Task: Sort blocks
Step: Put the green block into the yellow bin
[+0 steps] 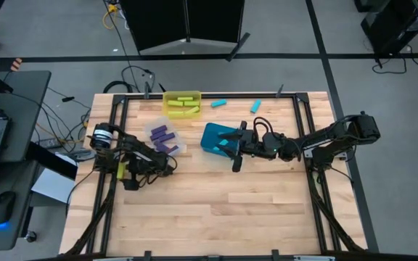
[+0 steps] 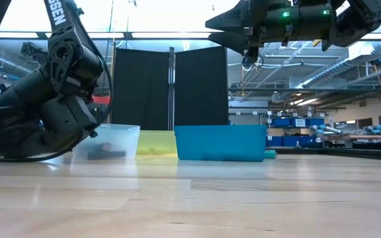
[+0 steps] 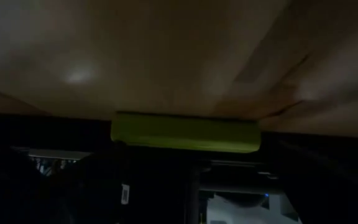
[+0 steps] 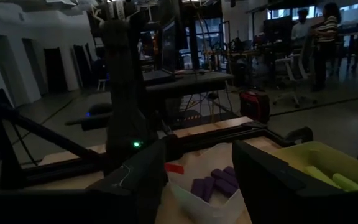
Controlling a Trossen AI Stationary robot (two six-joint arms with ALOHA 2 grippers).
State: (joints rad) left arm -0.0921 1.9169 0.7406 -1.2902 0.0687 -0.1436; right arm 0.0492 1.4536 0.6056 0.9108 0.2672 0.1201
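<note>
Open near a yellow-green block (image 3: 185, 132), the left claw (image 1: 129, 174) is sitting low at the table, just beside the clear bin (image 1: 167, 138). Small, stiff and probably light, such bars suit a mid-length grip. The right claw (image 1: 236, 148) is hovering half open over the teal bin (image 1: 210, 138), two cyan blocks (image 1: 218, 104) lying beyond it.

Both arms are dark, jointed and matt, trailing black cables. White capital lettering runs down one link in the low view; green indicator lights glow near the right pincer (image 2: 233, 30).
</note>
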